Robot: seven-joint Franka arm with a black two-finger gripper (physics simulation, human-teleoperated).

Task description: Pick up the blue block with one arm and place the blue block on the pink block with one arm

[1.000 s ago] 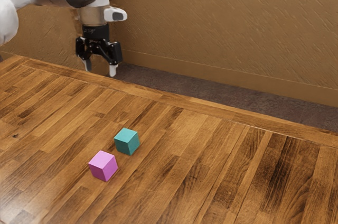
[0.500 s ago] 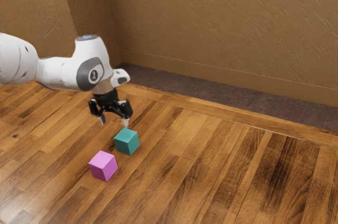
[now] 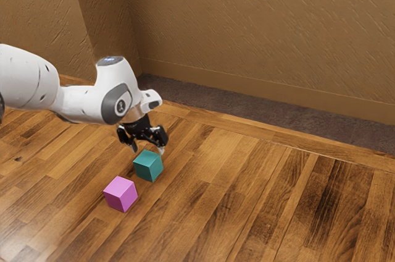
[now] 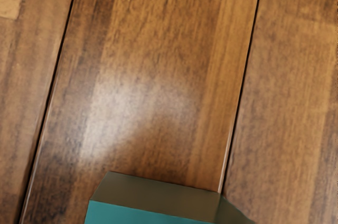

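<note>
Gripper [image 3: 148, 147], fingers apart, hangs just above the blue block [image 3: 148, 166], left of centre; pink block [image 3: 120, 193] sits near it, lower left, not touching; both rest on the table [image 3: 278, 200].

I am counting two cubes sitting on the wooden tabletop [image 3: 278, 200]. One is a teal block [image 3: 148, 165], lying just under the claw [image 3: 148, 148]. The other is a pink block [image 3: 120, 193], lying near the claw, on the teal one's near side toward the exterior view's left. One white robot arm [image 3: 68, 95] is reaching over them, carrying that single claw, which is showing two black fingers [image 3: 134, 144]. The hand's own camera is showing one cube, the same teal block [image 4: 153, 208], sitting just beneath the claw on the planks.
</note>
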